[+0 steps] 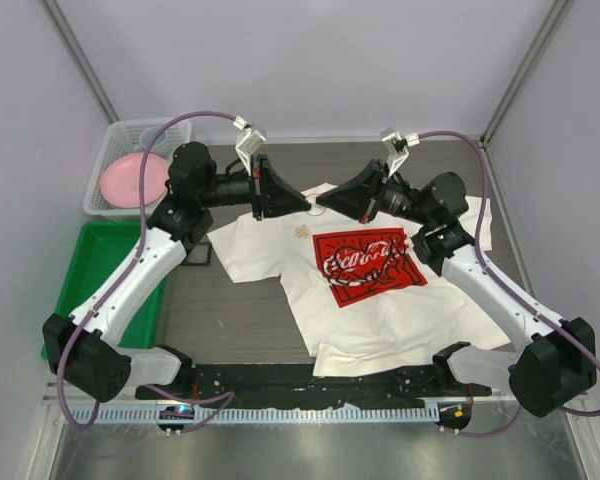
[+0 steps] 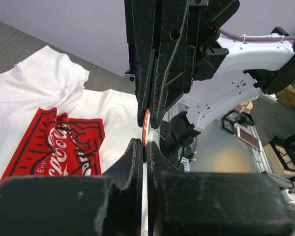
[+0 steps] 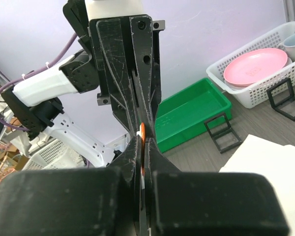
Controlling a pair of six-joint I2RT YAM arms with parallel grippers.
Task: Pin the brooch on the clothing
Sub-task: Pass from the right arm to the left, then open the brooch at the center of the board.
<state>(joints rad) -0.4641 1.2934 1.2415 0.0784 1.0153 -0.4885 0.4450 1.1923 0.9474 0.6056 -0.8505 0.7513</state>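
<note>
Well right of the green tray, the right gripper and the left gripper meet tip to tip, both pinching the edge-on orange brooch. Behind the tray, a white basket holds a pink plate.

The dark grey table carries a white T-shirt spread flat near its middle. A green tray lies at the left edge, with a white basket behind it. A small black frame lies just beside the shirt's sleeve.
</note>
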